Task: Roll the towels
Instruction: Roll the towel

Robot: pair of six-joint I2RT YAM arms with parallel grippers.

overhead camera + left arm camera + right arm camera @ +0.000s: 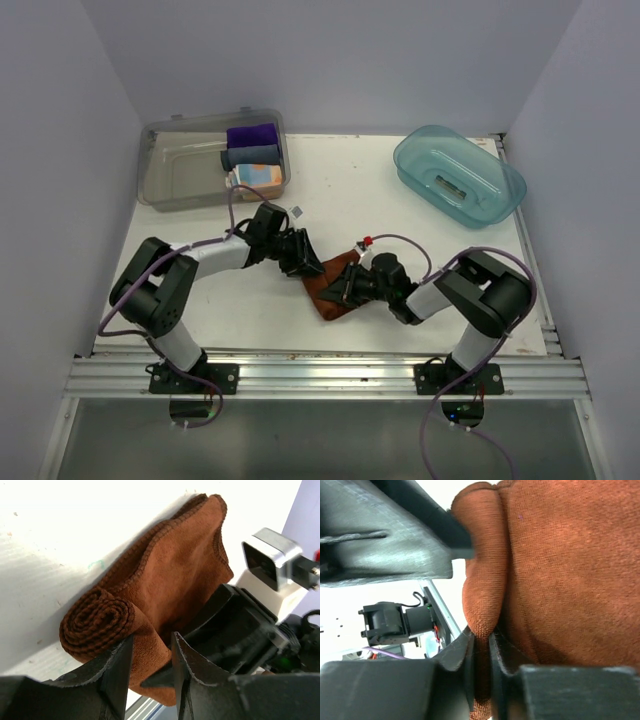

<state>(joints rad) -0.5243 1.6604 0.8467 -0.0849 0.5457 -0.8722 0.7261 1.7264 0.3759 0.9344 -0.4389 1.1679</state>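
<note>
towel: a rust-brown terry towel lies on the white tabletop, about mid-table between the two arms and toward the near edge.
roll: one end is wound into a tight rolled coil; the rest of the cloth lies flat, stretching away from it.
left pincer: the fingers stand a little apart, astride a fold of cloth just beside the coil. cloth fills the gap, so it reads as grasping that fold.
right pincer: nearly clenched, with a thin fold of the same towel nipped in the narrow gap.
other towel: a patterned pale blue, orange and white towel sits in the clear plastic bin at the far left, well apart from both arms.
handling: likely light, soft and limp, with no stiffness of its own. the looped pile should give good grip, not slip.
where to hold: probably across the coil's whole thickness, near its ends, so the layers turn together.
risk: a pinch on one layer alone may drag it out, and the coil may slacken once freed.
</note>
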